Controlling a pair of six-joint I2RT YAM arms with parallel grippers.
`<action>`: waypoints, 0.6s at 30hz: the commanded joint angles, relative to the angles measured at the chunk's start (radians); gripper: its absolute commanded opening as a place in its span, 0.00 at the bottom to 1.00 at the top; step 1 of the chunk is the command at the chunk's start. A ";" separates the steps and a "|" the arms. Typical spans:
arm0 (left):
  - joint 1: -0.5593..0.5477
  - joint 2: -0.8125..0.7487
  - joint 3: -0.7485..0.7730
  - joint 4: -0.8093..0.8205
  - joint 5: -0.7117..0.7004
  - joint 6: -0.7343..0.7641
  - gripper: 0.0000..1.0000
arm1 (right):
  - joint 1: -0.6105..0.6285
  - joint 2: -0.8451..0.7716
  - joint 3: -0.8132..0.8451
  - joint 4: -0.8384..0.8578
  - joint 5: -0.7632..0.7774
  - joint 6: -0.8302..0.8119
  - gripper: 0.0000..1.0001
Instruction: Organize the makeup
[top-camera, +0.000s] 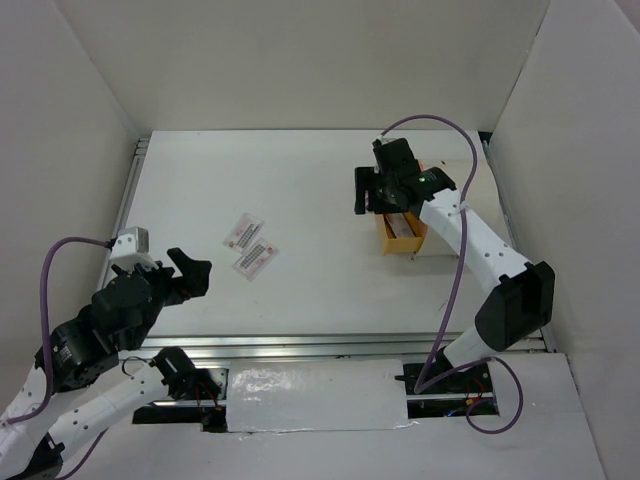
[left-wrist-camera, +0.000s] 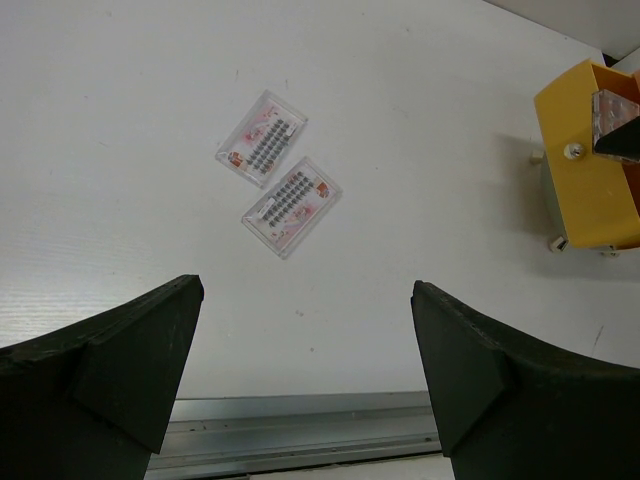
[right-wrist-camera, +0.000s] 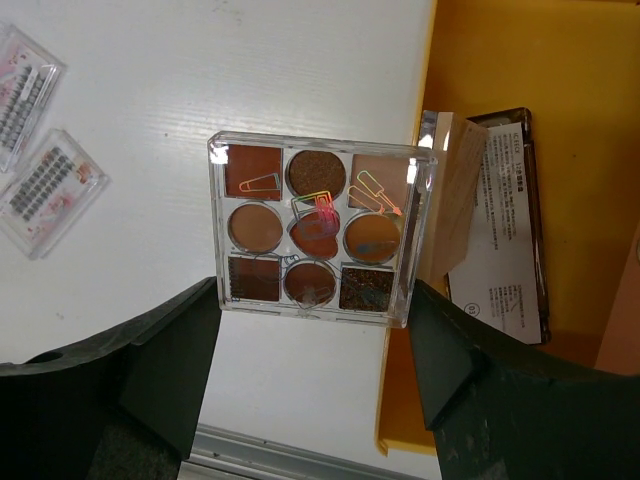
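At the near left, the left gripper is seen over the white table. Its fingers are spread wide and nothing is held between them. Two clear flat rectangular packets with white pink-printed cards and rows of small dark items are laid ahead of it, well apart from the fingers: the nearer packet and the farther packet. They are set side by side, corners almost touching, both tilted the same way.

At the far right, the right gripper is closed on a square clear-plastic eyeshadow palette with nine brown pans. The palette is clamped at its lower corners between the two fingers, pans facing the wrist camera. It is held just beside the left rim of the orange open-top drawer, and its right edge overlaps that rim in the wrist view. It is held well above the table.

Inside the drawer, a dark-framed flat case with a white printed label is seen lying flat. A tan slab is seen between that case and the held palette. In the top view the palette is hidden by the gripper body.
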 joint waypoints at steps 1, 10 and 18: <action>-0.006 -0.006 0.001 0.039 -0.002 0.013 0.99 | -0.015 -0.053 -0.002 0.035 -0.023 -0.007 0.57; -0.004 -0.005 0.001 0.038 -0.002 0.014 0.99 | -0.063 -0.036 -0.027 0.035 -0.047 -0.004 0.58; -0.004 0.001 0.001 0.041 -0.002 0.016 0.99 | -0.075 -0.033 -0.013 0.010 -0.023 0.009 0.58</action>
